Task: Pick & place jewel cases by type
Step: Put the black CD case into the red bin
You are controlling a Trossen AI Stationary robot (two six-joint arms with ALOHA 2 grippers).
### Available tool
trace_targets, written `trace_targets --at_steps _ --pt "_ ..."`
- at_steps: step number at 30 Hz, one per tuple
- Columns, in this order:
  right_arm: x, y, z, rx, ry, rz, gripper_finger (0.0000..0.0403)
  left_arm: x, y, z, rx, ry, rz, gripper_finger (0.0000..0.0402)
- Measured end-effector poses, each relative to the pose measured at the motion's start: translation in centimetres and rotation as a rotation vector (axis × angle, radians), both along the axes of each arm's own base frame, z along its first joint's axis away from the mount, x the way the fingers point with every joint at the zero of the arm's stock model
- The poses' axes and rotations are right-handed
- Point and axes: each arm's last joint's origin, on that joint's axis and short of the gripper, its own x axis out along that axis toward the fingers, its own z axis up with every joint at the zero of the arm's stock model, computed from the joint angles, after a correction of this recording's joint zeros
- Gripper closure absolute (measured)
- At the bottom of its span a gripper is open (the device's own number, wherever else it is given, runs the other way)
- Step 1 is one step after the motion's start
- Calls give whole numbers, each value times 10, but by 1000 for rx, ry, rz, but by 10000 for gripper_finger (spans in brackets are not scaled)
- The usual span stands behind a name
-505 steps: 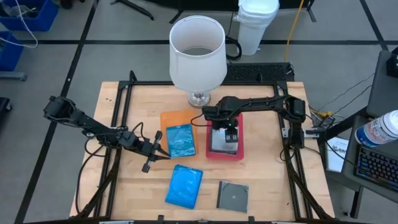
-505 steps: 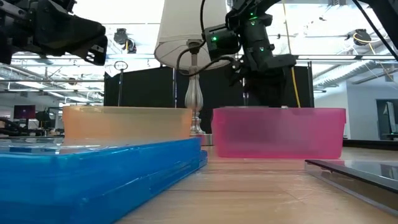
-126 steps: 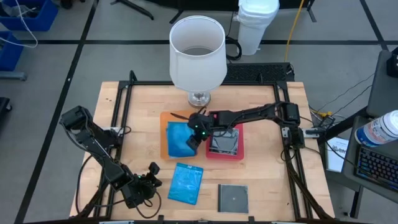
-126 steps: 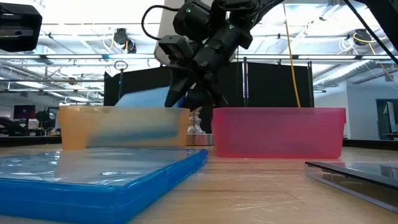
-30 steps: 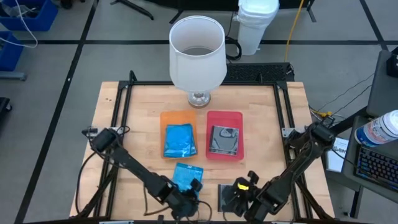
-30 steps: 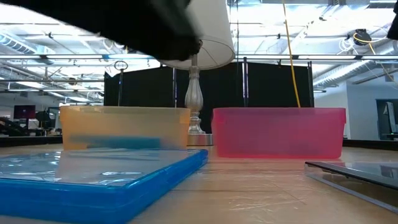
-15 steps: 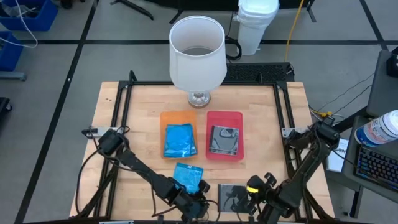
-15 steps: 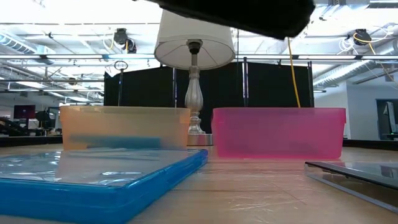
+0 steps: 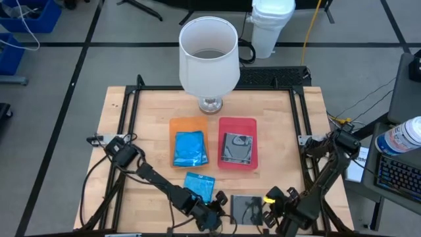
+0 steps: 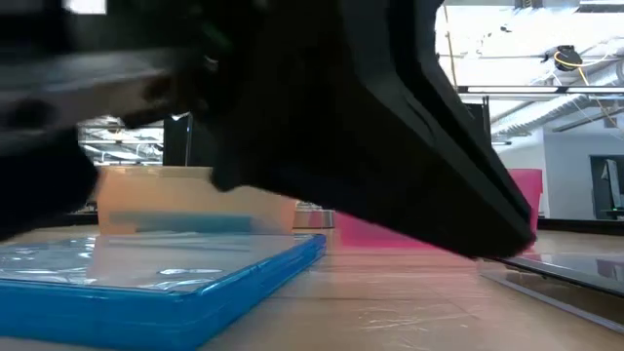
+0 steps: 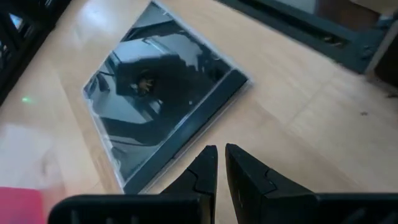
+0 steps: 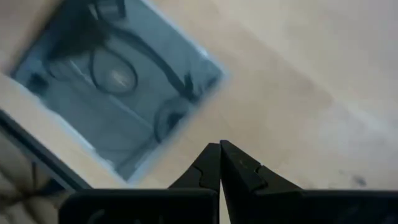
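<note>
A dark grey jewel case lies flat on the table near its front edge. It also shows in the left wrist view and the right wrist view. My left gripper hovers just left of it, shut with only a slit between the fingers, a little off the case's edge. My right gripper stands shut at the case's right side, pointing steeply down, clear of it. A blue jewel case lies flat to the left.
The orange tray holds a blue case. The red tray holds a dark case. A white lamp stands behind them. In the low view a dark arm blocks most of the sight.
My left gripper has gone toward the table's right edge along the front, sinking toward the dark case. My right gripper has moved toward the table's front edge and rolled about its wrist. An arm has come in front of the low camera. A blue case has moved from the front stack into the orange tray.
</note>
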Motion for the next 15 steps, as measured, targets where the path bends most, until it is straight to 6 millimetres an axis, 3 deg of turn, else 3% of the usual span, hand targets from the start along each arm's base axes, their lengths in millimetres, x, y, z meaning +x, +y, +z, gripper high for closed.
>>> trace_targets --at_steps 7,15 --pt "-1 -8 -29 142 18 -10 382 9 14 2 -66 26 4 360" --pt "-5 -24 -43 400 -137 18 344 9 18 0 -93 72 -8 360"
